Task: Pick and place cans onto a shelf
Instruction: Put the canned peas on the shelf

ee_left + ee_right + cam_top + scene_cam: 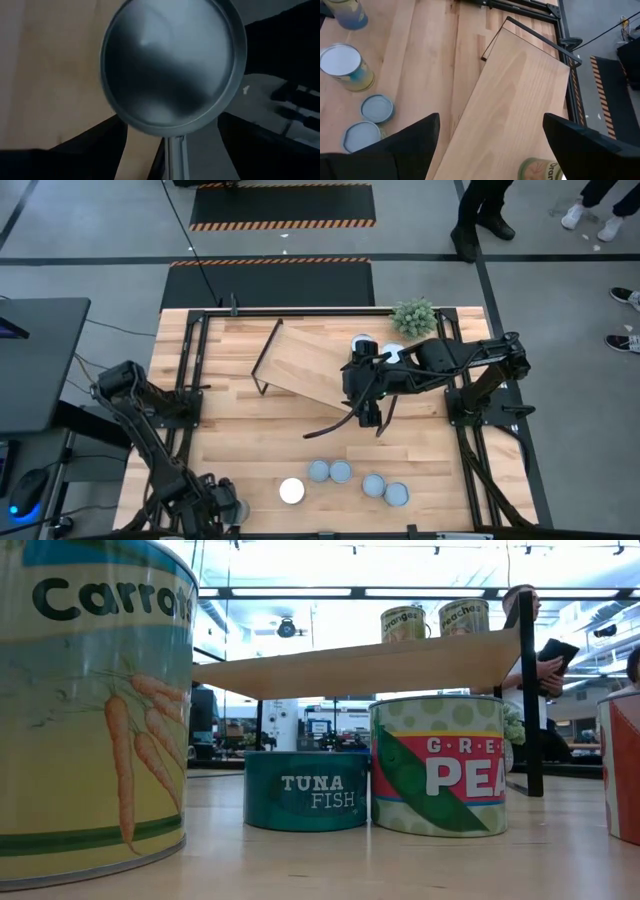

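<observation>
The right gripper (368, 416) hovers over the shelf (305, 365) — fingers wide, empty; two cans (403, 624) stand on its far end (right side). The left gripper (222, 505) clasps a can (172, 65) at the near edge.

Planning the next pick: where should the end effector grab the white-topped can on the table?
I'd grip the white-topped can across its round side wall, coming down from above. It stands upright, lid up, apart from the nearest blue-grey can on its right, so fingers front-to-back should stay off that one.
</observation>
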{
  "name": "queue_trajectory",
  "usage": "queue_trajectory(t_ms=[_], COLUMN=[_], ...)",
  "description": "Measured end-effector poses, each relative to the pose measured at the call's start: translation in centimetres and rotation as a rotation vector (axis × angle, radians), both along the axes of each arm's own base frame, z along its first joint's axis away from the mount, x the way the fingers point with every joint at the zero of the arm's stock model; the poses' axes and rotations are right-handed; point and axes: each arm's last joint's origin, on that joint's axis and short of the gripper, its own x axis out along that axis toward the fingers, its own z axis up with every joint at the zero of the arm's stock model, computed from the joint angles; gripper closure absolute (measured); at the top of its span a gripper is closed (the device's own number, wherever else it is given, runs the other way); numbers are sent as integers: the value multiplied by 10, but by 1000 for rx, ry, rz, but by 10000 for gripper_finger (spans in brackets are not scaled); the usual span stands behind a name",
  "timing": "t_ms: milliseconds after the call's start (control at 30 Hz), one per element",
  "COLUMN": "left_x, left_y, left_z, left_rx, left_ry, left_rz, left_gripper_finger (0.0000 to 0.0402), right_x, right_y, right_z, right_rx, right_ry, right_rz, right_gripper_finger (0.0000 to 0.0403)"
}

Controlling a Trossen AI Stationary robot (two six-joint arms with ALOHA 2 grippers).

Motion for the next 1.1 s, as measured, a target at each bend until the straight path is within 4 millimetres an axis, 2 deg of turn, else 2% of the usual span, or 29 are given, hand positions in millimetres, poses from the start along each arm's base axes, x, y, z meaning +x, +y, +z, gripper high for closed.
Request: queue_trajectory(t_ms=[467,633,833,1100], left_x=[5,8,22,36], left_y=[4,13,25,36], left_z=[0,-3,-3,-3], left_rx=[66,137,207,243], left_ry=[-106,-100,-138,-148], left_rz=[151,178,164,115], left_gripper_finger=[85,85,85,85], right_x=[2,2,3,2], right_y=[-7,-7,-7,-4], right_z=[0,0,0,0], right_rx=[17,17,23,118], right_ry=[7,2,-3,4], right_rz=[-6,-3,-7,3], right_gripper_finger=[41,41,41,47])
